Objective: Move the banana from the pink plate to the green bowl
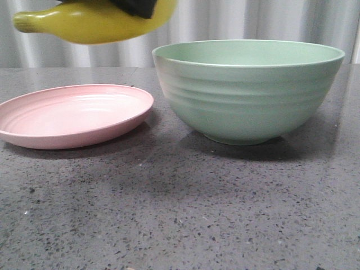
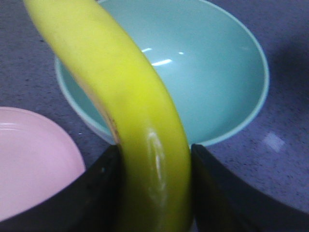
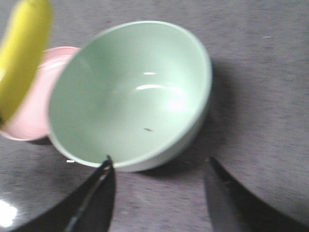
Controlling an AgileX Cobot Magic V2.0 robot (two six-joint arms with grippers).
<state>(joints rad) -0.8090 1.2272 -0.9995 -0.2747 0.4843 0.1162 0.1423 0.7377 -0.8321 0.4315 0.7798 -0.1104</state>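
Observation:
My left gripper [image 2: 154,159] is shut on the yellow banana [image 2: 120,96] and holds it in the air. In the front view the banana [image 1: 84,22] hangs high above the right part of the pink plate [image 1: 67,115], just left of the green bowl [image 1: 247,90], with the dark gripper [image 1: 138,7] on top of it. The left wrist view shows the bowl [image 2: 207,72] beyond the banana and the plate [image 2: 29,164] beside it. My right gripper [image 3: 158,164] is open and empty, above the table beside the bowl [image 3: 130,96]; the banana [image 3: 21,53] and plate [image 3: 34,111] show there too.
The plate and bowl stand side by side on a dark speckled stone tabletop [image 1: 180,214]. A pale curtain [image 1: 281,22] hangs behind the table.

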